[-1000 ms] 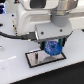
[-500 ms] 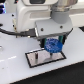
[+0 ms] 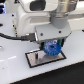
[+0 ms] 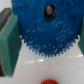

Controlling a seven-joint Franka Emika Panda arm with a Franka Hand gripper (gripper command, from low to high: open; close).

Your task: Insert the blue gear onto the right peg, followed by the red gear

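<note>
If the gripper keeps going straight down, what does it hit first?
Probably the grey plate or its peg. The gripper holds the blue gear just above the plate; the peg is hidden, so the alignment is unclear.

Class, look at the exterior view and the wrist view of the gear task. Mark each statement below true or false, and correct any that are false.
1. The gripper holds the blue gear. True.
2. The blue gear lies flat on the white table. False: it is up between the fingers, above the grey plate.
3. The red gear is clamped in the gripper. False: only its edge shows in the wrist view, free on the white surface.
4. The blue gear has a dark centre hole. True.
5. The grey plate has a black border. True.
</note>
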